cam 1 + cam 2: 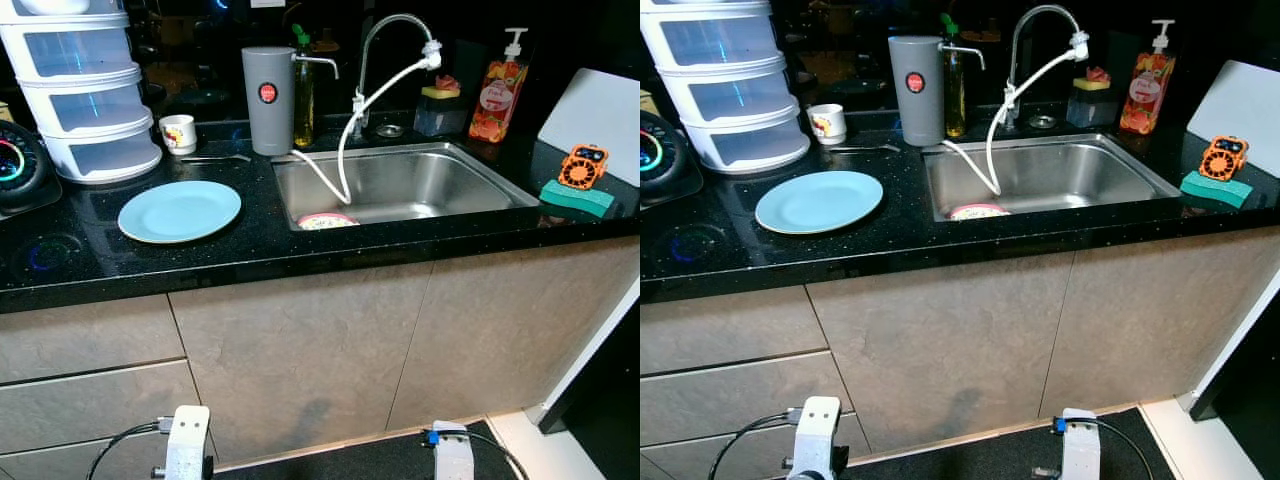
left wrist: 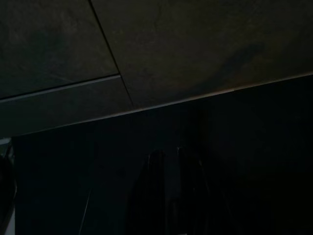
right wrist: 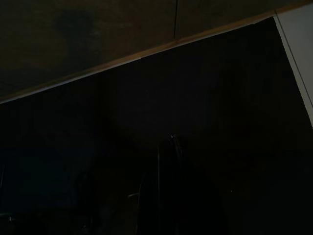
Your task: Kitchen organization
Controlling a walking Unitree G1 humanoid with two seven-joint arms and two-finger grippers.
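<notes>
A light blue plate (image 1: 180, 210) lies on the black countertop (image 1: 250, 250), left of the steel sink (image 1: 440, 185). Low against the sink's near wall sits a pink-rimmed dish (image 1: 327, 221). A white hose runs from the curved faucet (image 1: 385, 35) down into the basin. Behind the plate stand a small white cup (image 1: 178, 133) and a spoon (image 1: 215, 157). Both arms hang idle below the counter, in front of the cabinet doors. My left gripper (image 2: 168, 159) and my right gripper (image 3: 166, 144) are dark shapes in the wrist views.
A grey dispenser (image 1: 268, 100) and an oil bottle (image 1: 303, 95) stand behind the sink's left corner. A soap pump bottle (image 1: 498, 95) and sponge holder (image 1: 438, 108) are at the back right. A green sponge (image 1: 578, 198) carries an orange gadget (image 1: 584, 165). White stacked drawers (image 1: 85, 90) fill the back left.
</notes>
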